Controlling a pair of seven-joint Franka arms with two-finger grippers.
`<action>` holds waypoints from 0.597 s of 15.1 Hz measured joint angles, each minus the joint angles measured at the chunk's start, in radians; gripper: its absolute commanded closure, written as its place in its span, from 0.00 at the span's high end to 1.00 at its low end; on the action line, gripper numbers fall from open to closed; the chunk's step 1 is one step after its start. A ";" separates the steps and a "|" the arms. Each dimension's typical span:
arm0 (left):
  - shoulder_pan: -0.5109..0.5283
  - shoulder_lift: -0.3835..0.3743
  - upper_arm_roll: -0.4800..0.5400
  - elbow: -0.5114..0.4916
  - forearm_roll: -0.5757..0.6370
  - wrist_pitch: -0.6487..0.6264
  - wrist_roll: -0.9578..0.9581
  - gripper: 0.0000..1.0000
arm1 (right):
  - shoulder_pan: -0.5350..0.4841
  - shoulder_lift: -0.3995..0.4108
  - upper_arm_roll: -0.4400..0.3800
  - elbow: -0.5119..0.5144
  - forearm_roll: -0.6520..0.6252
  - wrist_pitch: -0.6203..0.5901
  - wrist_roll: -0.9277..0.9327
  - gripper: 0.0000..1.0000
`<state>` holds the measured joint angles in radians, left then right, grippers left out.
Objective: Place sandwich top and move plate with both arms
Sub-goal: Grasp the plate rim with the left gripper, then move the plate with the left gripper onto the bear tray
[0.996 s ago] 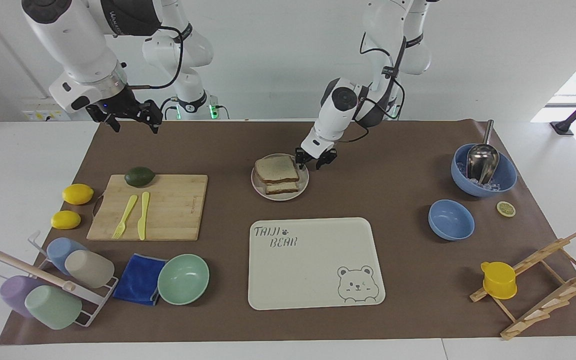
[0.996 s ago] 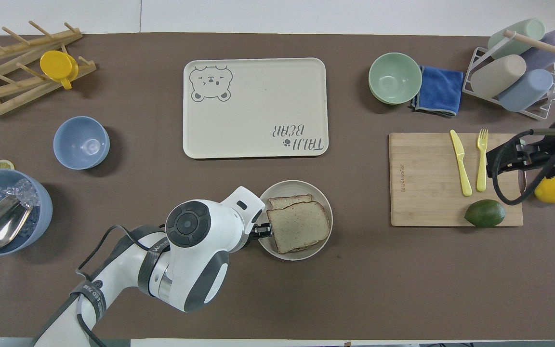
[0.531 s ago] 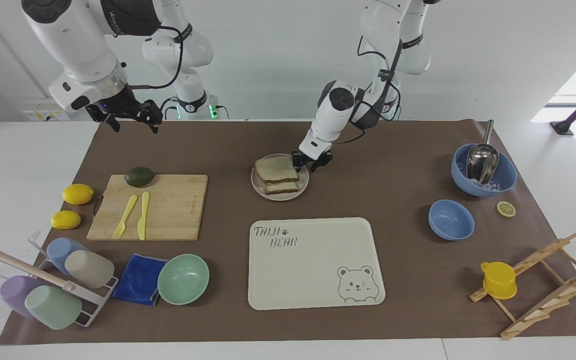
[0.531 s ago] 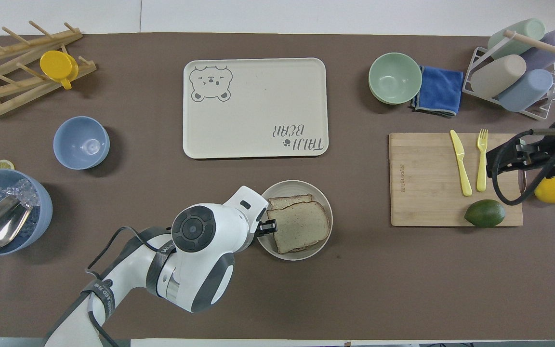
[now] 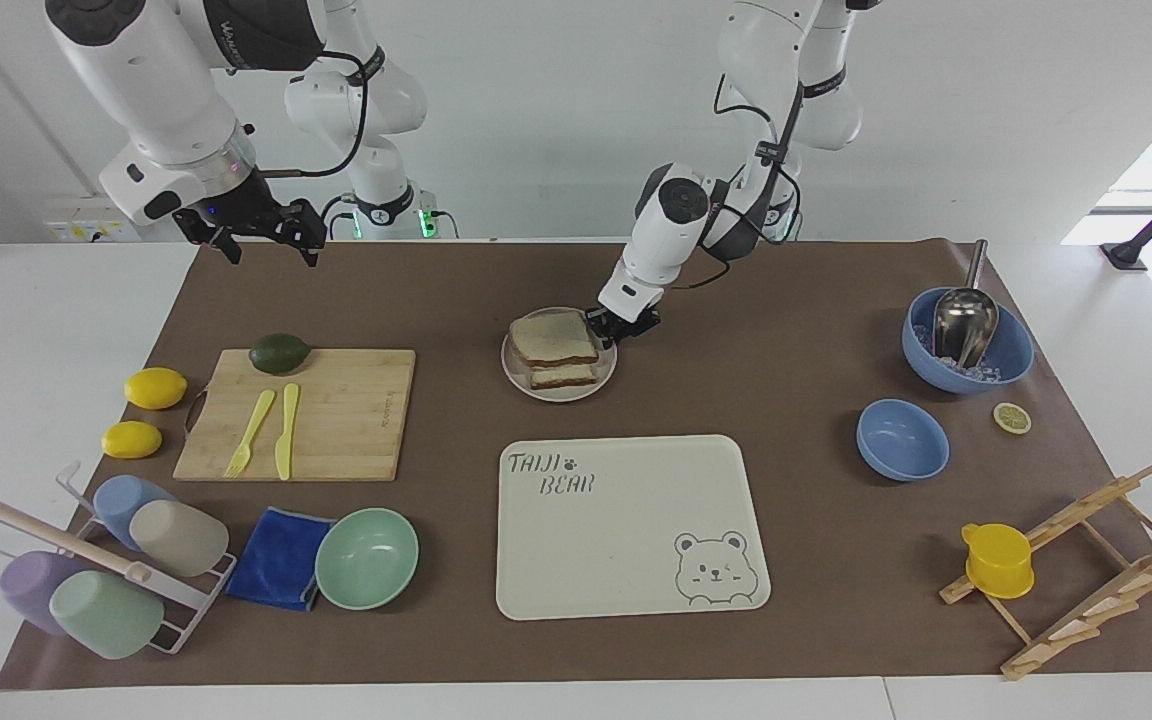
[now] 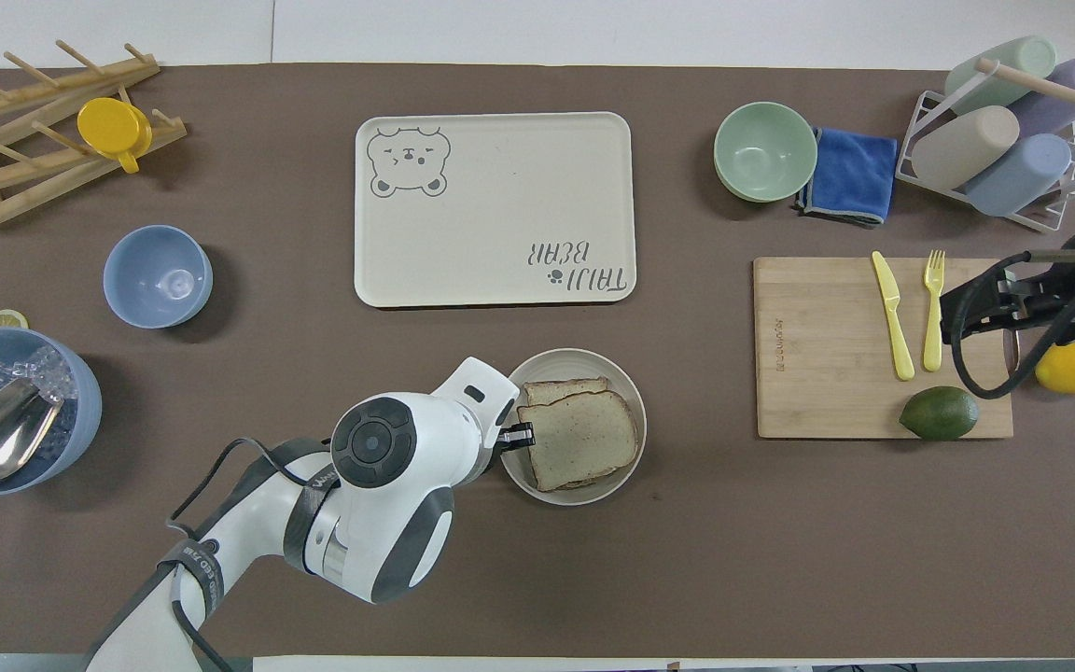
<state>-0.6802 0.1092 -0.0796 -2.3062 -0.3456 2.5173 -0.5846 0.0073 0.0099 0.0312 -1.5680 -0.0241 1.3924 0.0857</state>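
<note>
Left gripper (image 5: 619, 327) sits low at the rim of the plate (image 5: 607, 377), on the edge toward the left arm's end of the table, with its tip reaching in over the rim beside the sandwich top (image 5: 553, 337). Whether its fingers have closed on the rim cannot be told. In the overhead view the same gripper (image 6: 516, 436) pokes out from under the white wrist and meets the plate (image 6: 626, 467) right at the edge of the bread (image 6: 578, 437).

That slice lies on the stack on the plate, skewed, so a lower bread slice (image 5: 564, 377) shows from under it on the side away from the robots.

Farther from the robots than the plate lies the cream bear tray (image 5: 626, 580). A cutting board (image 5: 351, 420) lies toward the right arm's end of the table, and the right gripper (image 5: 261, 238) hangs in the air above the mat's edge near it, fingers spread.
</note>
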 measured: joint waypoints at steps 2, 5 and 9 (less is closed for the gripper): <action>0.000 -0.001 0.001 0.000 -0.002 0.000 0.000 0.00 | 0.000 0.000 0.000 0.000 0.000 0.000 0.000 1.00; 0.010 -0.002 0.003 0.002 -0.002 -0.001 0.000 0.00 | 0.000 0.000 0.000 0.000 0.000 0.000 0.000 1.00; 0.071 -0.019 0.010 0.079 -0.002 -0.134 0.002 0.00 | 0.000 0.000 0.000 0.000 0.000 0.000 0.000 1.00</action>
<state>-0.6094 0.0898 -0.0694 -2.2276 -0.3480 2.3834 -0.5825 0.0073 0.0095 0.0312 -1.5680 -0.0241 1.3924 0.0857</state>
